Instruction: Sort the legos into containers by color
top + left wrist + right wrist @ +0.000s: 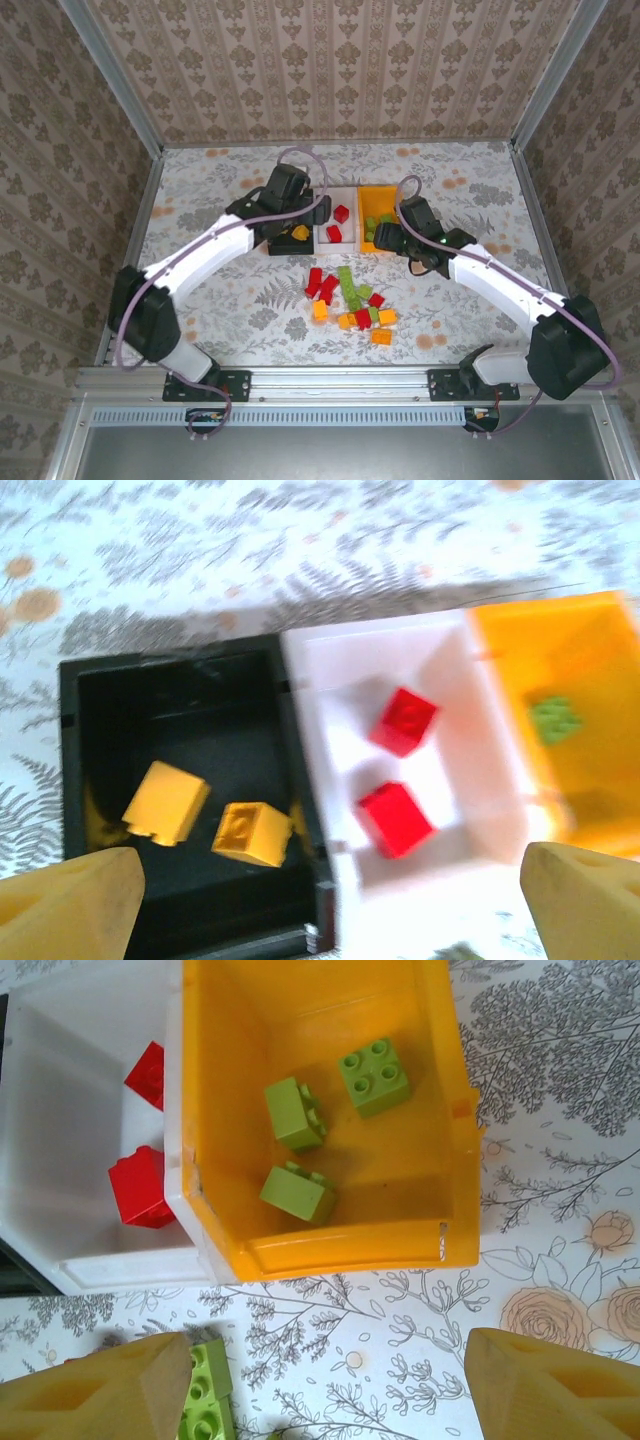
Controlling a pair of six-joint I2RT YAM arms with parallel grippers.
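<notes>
My left gripper (330, 910) hangs open over the black bin (100, 690), nothing between its yellow fingers (70, 910). Two orange legos (166, 802) lie in that bin. The white bin (330, 680) beside it holds two red legos (395, 818). My right gripper (330, 1390) is open above the table just in front of the orange bin (340, 1245), which holds three light green legos (297, 1193). A green lego (205, 1400) lies on the table by its left finger. In the top view the left gripper (290, 215) and right gripper (385, 240) flank the bins.
A loose pile of red, orange and green legos (350, 300) lies on the flowered tablecloth (220, 290) in front of the bins, between the two arms. Patterned walls (330, 70) close in the table at the back and sides.
</notes>
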